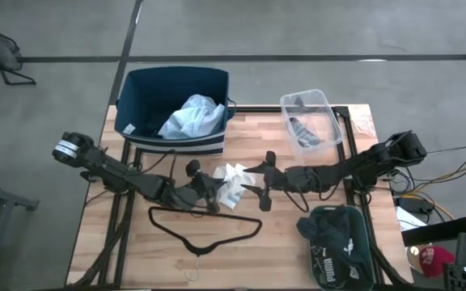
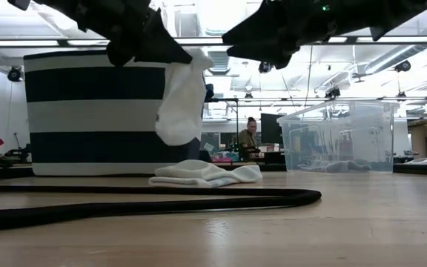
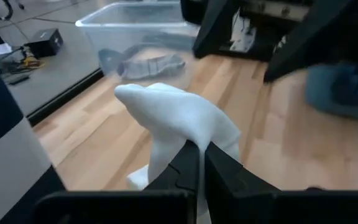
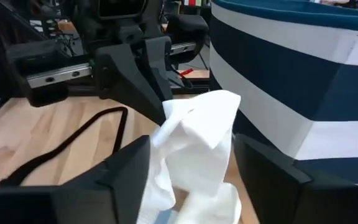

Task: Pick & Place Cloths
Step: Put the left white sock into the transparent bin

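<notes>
L claw (image 3: 201, 163) clamped on small white cloth (image 3: 179, 127), lifted off bench (image 1: 298, 259)
White piece hangs from L claw mid-bench, just in front of the striped bin (image 1: 172, 105); 2nd white piece (image 2: 204, 174) lies flat on bench below it. R claw (image 4: 188, 180) faces it w/ fingers spread wide, nothing gripped, cloth between them. Pale-blue shirt (image 1: 191, 117) sits in bin. Hanger (image 1: 205, 230) on bench nr front edge, clear tub (image 1: 310, 117) at back R, dark teal piece (image 1: 336, 238) front R
</notes>
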